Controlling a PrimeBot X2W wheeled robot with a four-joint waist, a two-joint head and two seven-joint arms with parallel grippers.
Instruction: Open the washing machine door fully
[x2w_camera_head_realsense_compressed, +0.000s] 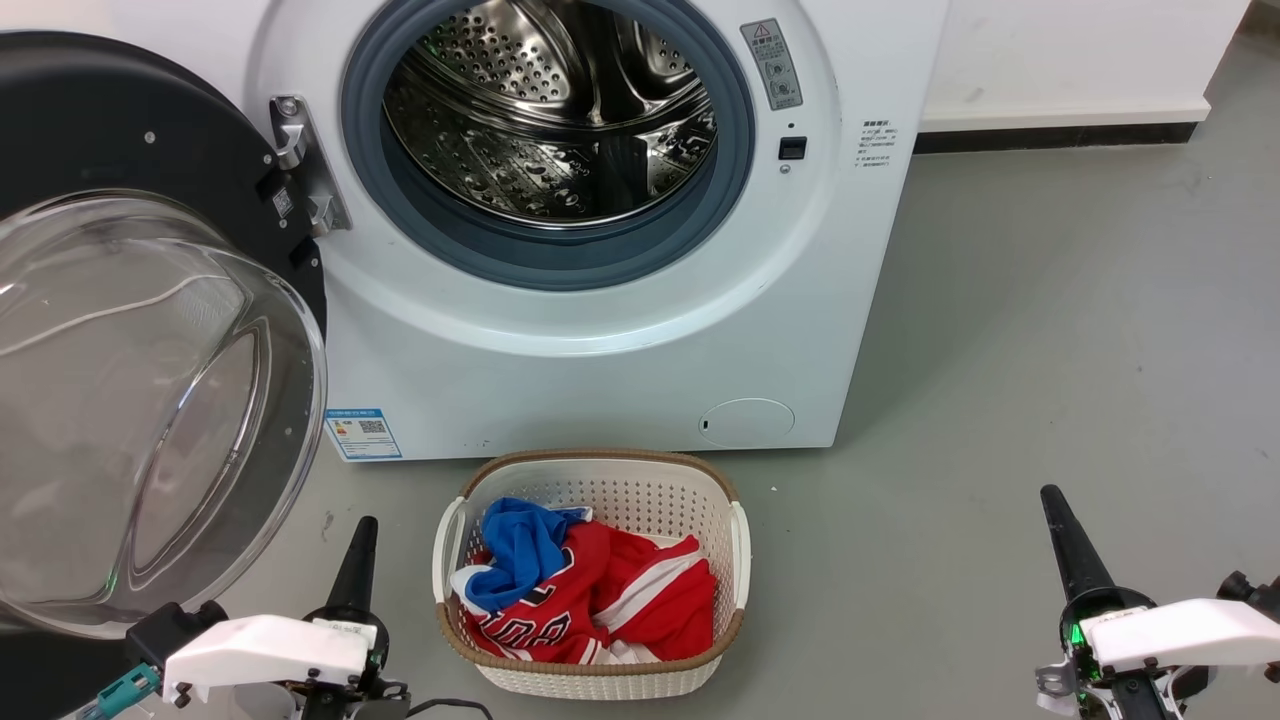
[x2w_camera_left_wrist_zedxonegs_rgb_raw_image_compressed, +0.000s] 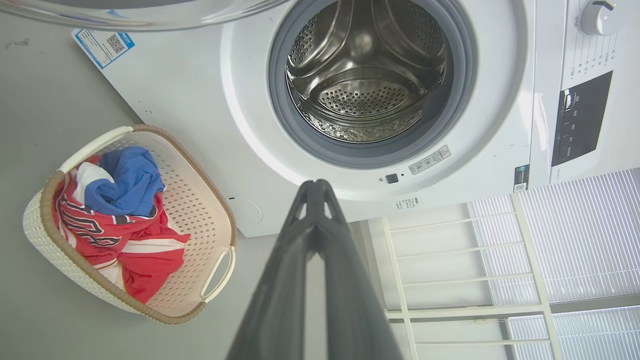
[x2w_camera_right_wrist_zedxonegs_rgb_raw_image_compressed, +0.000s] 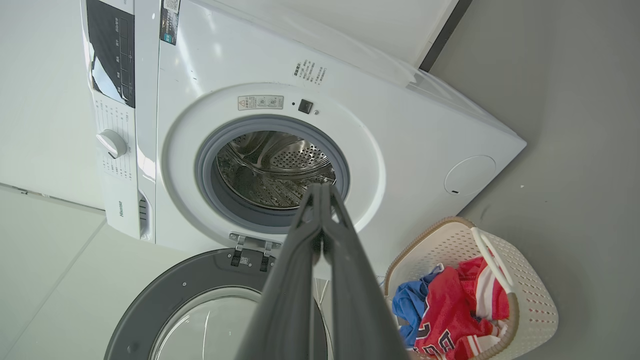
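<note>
Left jaws: I'm seeing the left gripper (x2w_camera_head_realsense_compressed: 362, 545) at the lower left, fingers pressed together, holding nothing.
Right jaws: the right gripper (x2w_camera_head_realsense_compressed: 1058, 520), lower right, is sitting likewise closed and empty.
Basket: the laundry basket (x2w_camera_head_realsense_compressed: 590, 460) is standing at bottom centre.
Door: the washing machine door (x2w_camera_head_realsense_compressed: 160, 380) is hanging wide open at the left of the frame, clear of the drum opening (x2w_camera_head_realsense_compressed: 545, 130).
Risk: I'm judging a careless left-arm lift could knock the glass and swing the door back.

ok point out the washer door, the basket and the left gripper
washing machine door (x2w_camera_head_realsense_compressed: 130, 400), head view, glass bowl
basket (x2w_camera_head_realsense_compressed: 640, 495), head view, far wall
left gripper (x2w_camera_head_realsense_compressed: 366, 528), head view, at its fingertips
</note>
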